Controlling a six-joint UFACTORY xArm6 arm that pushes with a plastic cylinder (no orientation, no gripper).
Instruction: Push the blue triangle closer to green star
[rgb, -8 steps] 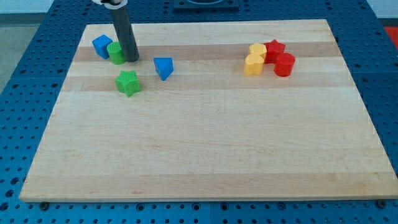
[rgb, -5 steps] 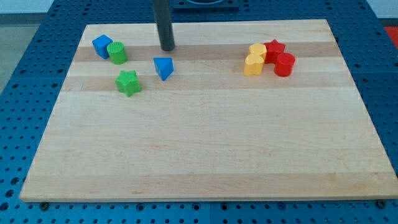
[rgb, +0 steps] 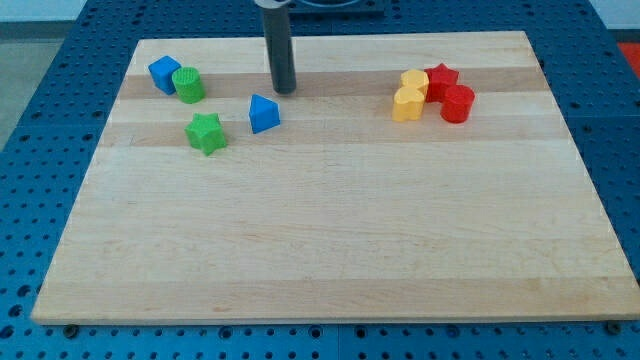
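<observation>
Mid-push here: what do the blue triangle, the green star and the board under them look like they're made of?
Blue triangle: probably hard plastic, matte, one even colour with crisp edges. Green star: likely the same plastic, with a slightly rough, faintly speckled surface. Board: pale wood, judging by lengthwise grain and plank-like strips, smooth with a low sheen. My tip, a dark rod of unclear material, stands just above and right of the triangle in the view.

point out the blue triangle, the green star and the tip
blue triangle (rgb: 263, 115), camera view, front face
green star (rgb: 206, 132), camera view, top face
my tip (rgb: 286, 90), camera view, rod's lower end
</observation>
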